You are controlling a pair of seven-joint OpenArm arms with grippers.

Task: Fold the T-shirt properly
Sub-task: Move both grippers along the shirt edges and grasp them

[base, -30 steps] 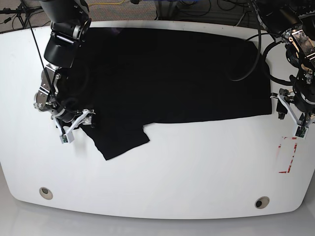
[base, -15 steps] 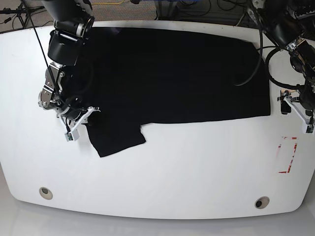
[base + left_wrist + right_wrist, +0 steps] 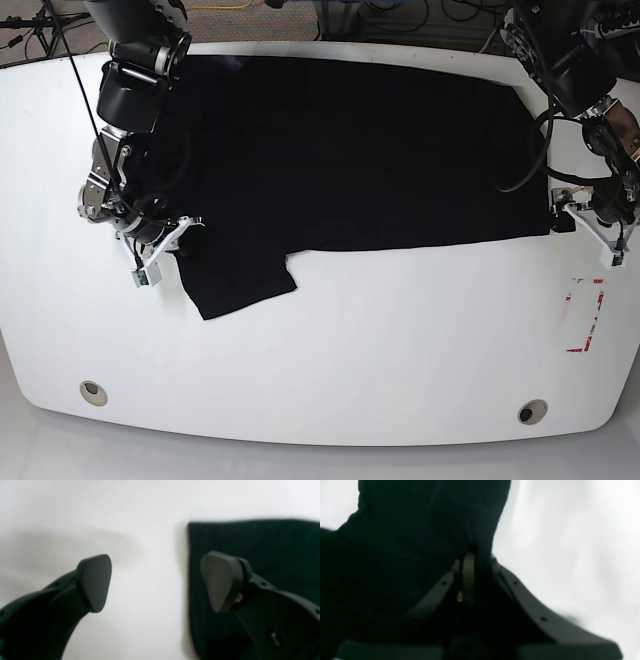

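T-shirt [image 3: 420, 530] pinched in right tool [image 3: 470, 562]

setting: robotics lab | evidence: white table [image 3: 350, 350], loose cables [image 3: 400, 15] behind, carpet floor

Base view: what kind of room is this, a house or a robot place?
Probably a robot lab or workshop, not a home. A black T-shirt lies on a bare white table, two robot arms work at its ends, and loose cables trail on the floor behind.
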